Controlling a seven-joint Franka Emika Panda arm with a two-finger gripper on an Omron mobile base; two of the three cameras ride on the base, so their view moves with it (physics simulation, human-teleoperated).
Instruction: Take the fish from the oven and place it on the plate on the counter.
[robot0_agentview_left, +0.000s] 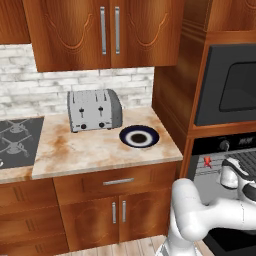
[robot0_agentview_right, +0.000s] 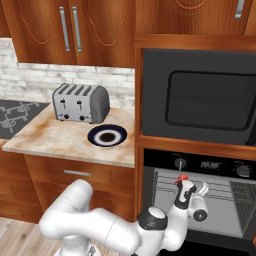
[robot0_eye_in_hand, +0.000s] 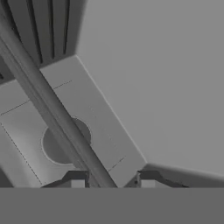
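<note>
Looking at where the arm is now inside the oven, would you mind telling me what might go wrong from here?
1. The fish is tiny and the gripper sits just beside it; whether it is gripped is unclear, so it may slip on lifting.
2. The hand works among the wire racks of the oven; pulling out could snag a rack.
3. The plate lies near the toaster and the counter edge, so a sloppy release could miss it.

**The tabletop and the oven rack**

We see the beige marbled tabletop (robot0_agentview_left: 90, 145) carrying two things — a silver toaster (robot0_agentview_left: 94, 110) at the back by the brick wall, and the navy plate (robot0_agentview_left: 139, 136) with a white ring, just in front of it to the right. Inside the oven (robot0_agentview_right: 210, 192), the small red fish (robot0_agentview_right: 181, 178) sits at the wire rack (robot0_agentview_right: 220, 192) — exact contact unclear.
</note>
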